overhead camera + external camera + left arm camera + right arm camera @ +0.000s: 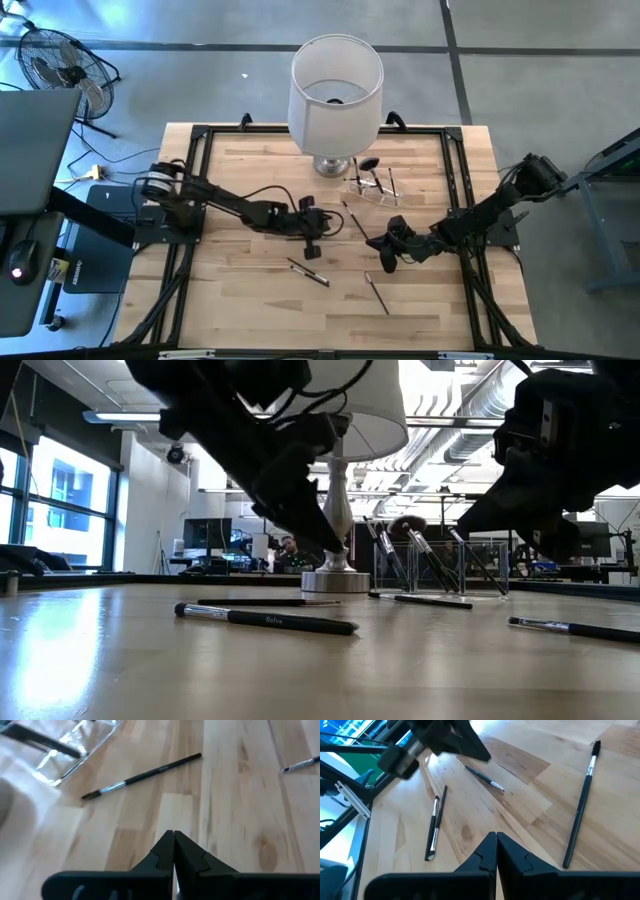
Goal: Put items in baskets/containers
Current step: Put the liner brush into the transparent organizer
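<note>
1. Here, the left gripper (311, 249) hangs over the middle of the table (240, 300), its fingers (165, 851) pressed together with nothing between them.
2. The right gripper (388, 262) hangs right of centre, fingers (487, 852) likewise pinched together and empty.
3. The holder (375, 188) stands near the table's far edge, just right of the lamp base (332, 166).
4. Several brushes lean inside the holder, among them a fluffy brush (408, 528) with a dark head.
5. Four brushes lie loose on the wood.
6. One loose brush (352, 218) lies just in front of the holder, between the two grippers.
7. A second brush (308, 272) lies nearer the front edge, below the left gripper in the high view.
8. A third brush (377, 292) lies just in front of the right gripper.
9. A fourth brush (268, 602) shows in the low view, behind the second one and near the lamp base.
10. The white shade (336, 90) hides part of the far edge from above.
</note>
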{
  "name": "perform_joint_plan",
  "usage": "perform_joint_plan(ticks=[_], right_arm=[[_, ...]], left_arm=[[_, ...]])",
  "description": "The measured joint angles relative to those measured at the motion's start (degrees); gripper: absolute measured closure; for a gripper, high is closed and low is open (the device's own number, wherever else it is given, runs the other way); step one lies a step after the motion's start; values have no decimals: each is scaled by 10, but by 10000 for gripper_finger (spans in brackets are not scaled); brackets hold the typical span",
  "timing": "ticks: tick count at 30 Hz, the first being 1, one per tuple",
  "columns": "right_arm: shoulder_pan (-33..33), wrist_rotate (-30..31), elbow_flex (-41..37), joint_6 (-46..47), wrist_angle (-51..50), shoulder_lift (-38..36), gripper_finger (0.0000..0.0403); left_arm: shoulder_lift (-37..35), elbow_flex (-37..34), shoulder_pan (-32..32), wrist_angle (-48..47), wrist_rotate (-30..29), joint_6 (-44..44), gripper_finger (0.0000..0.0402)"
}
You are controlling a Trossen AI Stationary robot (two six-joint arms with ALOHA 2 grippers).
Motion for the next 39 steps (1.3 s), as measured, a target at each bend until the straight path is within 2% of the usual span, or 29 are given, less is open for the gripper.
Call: perform_joint_plan(ticks=[4,6,12,15,22,26,39], right_arm=[[0,0,0,-10,0,0,402],[0,0,0,-16,0,0,402],[0,1,0,-27,-1,0,402],[0,8,0,-33,-1,0,402],[0,26,0,-33,-1,0,402],[0,26,0,-32,-1,0,402],[0,26,0,-32,1,0,402]], left_arm=[[-34,2,0,-23,-4,-11,401],[-51,0,0,-64,2,-15,401],[-58,0,0,-145,30,-13,392],[-60,1,0,-195,51,-13,373],[-59,1,0,-290,52,-22,308],[-59,1,0,-324,52,-19,288],[-5,4,0,-326,103,-26,282]])
